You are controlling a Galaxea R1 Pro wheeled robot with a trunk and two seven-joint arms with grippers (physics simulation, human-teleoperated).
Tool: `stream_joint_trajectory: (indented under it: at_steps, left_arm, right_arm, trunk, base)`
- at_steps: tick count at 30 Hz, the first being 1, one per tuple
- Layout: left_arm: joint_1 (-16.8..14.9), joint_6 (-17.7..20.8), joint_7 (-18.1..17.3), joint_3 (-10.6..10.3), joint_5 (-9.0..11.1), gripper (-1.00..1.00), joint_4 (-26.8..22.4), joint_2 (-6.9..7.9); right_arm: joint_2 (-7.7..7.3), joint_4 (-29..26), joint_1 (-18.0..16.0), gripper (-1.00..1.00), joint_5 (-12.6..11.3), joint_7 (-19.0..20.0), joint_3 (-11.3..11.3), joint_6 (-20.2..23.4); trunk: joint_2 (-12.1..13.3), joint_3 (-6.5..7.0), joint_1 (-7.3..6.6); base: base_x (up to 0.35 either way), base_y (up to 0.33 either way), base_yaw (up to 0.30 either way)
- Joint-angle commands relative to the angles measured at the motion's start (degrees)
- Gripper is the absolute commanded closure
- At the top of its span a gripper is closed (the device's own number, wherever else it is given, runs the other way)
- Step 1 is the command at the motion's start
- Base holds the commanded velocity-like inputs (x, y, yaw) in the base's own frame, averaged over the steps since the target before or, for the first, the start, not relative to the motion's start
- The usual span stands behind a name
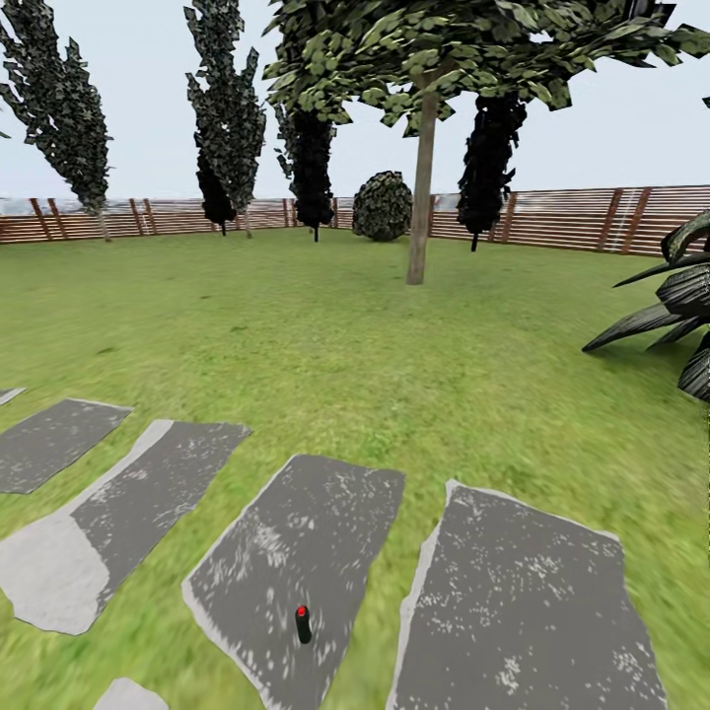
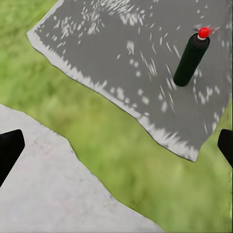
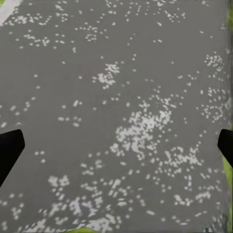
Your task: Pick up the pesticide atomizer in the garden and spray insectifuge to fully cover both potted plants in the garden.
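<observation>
Dark tall trees (image 1: 229, 108) and a round bush (image 1: 382, 205) stand apart.

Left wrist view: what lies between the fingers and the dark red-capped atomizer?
A strip of grass, then bare grey stepping stone up to the atomizer; nothing else there.

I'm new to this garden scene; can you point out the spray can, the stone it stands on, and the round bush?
pesticide atomizer (image 1: 303, 625), head view, dark body.
stepping stone (image 1: 296, 523), head view, bare middle.
round bush (image 1: 383, 205), head view, foliage centre.
</observation>
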Motion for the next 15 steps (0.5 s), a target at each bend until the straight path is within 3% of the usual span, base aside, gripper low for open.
stream_joint_trajectory:
  at_steps: [1,9,15]
  left_arm:
    - [0.0,-0.2,-0.1,0.2,0.1,-1.00,0.0,0.00]
    - [0.0,-0.2,-0.1,0.2,0.1,-1.00,0.1,0.01]
    - [0.0,-0.2,0.0,0.5,0.2,-1.00,0.1,0.01]
  right_arm:
    - [0.01,0.1,0.0,-1.00,0.0,-0.1,0.0,-0.2]
    - [0.01,0.0,0.0,-1.00,0.0,-0.1,0.0,-0.2]
    - [0.09,0.0,0.0,-1.00,0.0,-0.2,0.0,-0.2]
  trunk:
    - [0.0,-0.05,-0.01]
    - [0.0,-0.05,-0.01]
    - [0.0,-0.05,-0.01]
  base:
    - [0.092,-0.272,0.000]
    - [0.182,-0.237,0.014]
    - [0.218,-0.211,0.226]
